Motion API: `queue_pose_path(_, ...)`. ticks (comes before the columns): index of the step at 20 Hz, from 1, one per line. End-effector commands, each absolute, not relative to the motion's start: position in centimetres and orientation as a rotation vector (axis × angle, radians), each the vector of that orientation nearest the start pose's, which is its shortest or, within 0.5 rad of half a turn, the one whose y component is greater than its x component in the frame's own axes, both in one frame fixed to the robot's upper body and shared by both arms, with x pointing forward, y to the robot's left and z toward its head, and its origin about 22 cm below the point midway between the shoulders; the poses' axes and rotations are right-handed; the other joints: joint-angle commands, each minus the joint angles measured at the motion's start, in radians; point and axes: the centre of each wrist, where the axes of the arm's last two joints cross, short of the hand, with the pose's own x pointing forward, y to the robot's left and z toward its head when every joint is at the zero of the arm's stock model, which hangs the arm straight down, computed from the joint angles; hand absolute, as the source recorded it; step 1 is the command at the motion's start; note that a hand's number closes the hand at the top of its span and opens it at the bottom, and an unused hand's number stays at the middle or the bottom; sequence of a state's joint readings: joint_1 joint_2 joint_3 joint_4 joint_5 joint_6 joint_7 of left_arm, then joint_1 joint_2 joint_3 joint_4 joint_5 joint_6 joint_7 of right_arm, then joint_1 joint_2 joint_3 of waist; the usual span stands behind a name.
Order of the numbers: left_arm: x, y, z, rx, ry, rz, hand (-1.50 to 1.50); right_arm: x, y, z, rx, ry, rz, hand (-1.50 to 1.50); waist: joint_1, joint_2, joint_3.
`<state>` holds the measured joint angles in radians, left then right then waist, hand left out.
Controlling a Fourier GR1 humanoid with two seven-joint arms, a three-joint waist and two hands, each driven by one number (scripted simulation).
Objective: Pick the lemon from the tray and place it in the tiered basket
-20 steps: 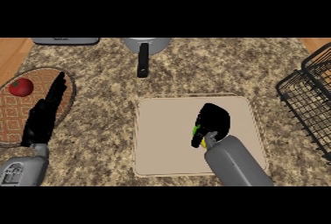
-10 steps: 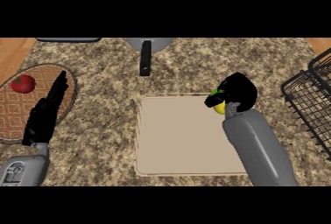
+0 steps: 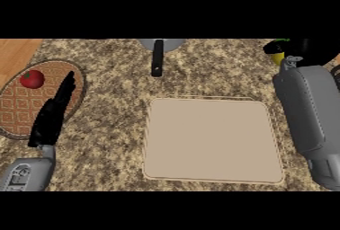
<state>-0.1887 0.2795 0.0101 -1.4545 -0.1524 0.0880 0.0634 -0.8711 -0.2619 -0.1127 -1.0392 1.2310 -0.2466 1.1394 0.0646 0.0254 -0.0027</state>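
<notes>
Left hand: the left hand rests at about 8 o'clock, fingers straight and together, pointing up over the edge of the woven mat; it holds nothing.
Tray: the beige tray lies at centre, slightly toward 5 o'clock, flat on the speckled worktop, with nothing on it.
Mat and fruit: a red fruit sits on the mat at 10 o'clock, just beside the left fingertips.
Pan: a grey pan with a black handle lies at 12 o'clock, cut by the frame's top.
Right hand: the right hand is at 1 to 2 o'clock, fingers curled round the lemon, of which only a yellow sliver shows.
Basket: the tiered basket cannot be made out here; it presumably lies past the right edge.
Risk: with the lemon mostly hidden, it could slip on release, or the fingers could catch the basket's rim if the approach runs low.
Writing: none readable anywhere.
</notes>
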Motion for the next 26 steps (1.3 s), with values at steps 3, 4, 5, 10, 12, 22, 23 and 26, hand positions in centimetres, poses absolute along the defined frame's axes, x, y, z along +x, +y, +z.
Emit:
queue_pose_path(3, 29.2, 27.5, 3.7, 0.385, -1.57, -0.282, 0.0, 44.0, -22.9, 24.0, -1.676, -0.803, -0.368, 1.5, 0.004, -0.004, -0.001)
queue_pose_path(4, 29.6, 27.7, 4.7, 0.404, -1.579, -0.282, 0.0, 44.4, -23.1, 23.7, -1.726, -0.773, -0.351, 1.5, 0.009, -0.003, 0.0)
queue_pose_path(5, 29.9, 27.2, 5.2, 0.401, -1.578, -0.28, 0.0, 44.7, -22.5, 23.8, -1.752, -0.748, -0.343, 1.5, 0.003, -0.006, 0.001)
queue_pose_path(10, 29.1, 27.8, 3.8, 0.409, -1.563, -0.261, 0.0, 45.7, -25.3, 27.5, -1.794, -0.58, -0.277, 1.5, -0.01, -0.009, 0.001)
queue_pose_path(12, 29.0, 27.7, 2.8, 0.397, -1.548, -0.241, 0.0, 46.1, -22.8, 26.5, -1.749, -0.646, -0.303, 1.5, -0.022, -0.012, 0.001)
queue_pose_path(22, 29.0, 30.3, 4.2, 0.433, -1.553, -0.254, 0.0, 46.1, -30.6, 25.7, -1.826, -0.552, -0.176, 1.5, -0.04, -0.014, 0.002)
queue_pose_path(23, 28.4, 28.6, 2.6, 0.406, -1.547, -0.246, 0.0, 46.2, -30.0, 23.9, -1.859, -0.49, -0.149, 1.5, -0.046, -0.016, 0.002)
queue_pose_path(26, 28.8, 29.0, 3.7, 0.431, -1.546, -0.224, 0.0, 45.5, -33.0, 25.7, -1.913, -0.344, -0.098, 1.5, -0.058, -0.022, 0.002)
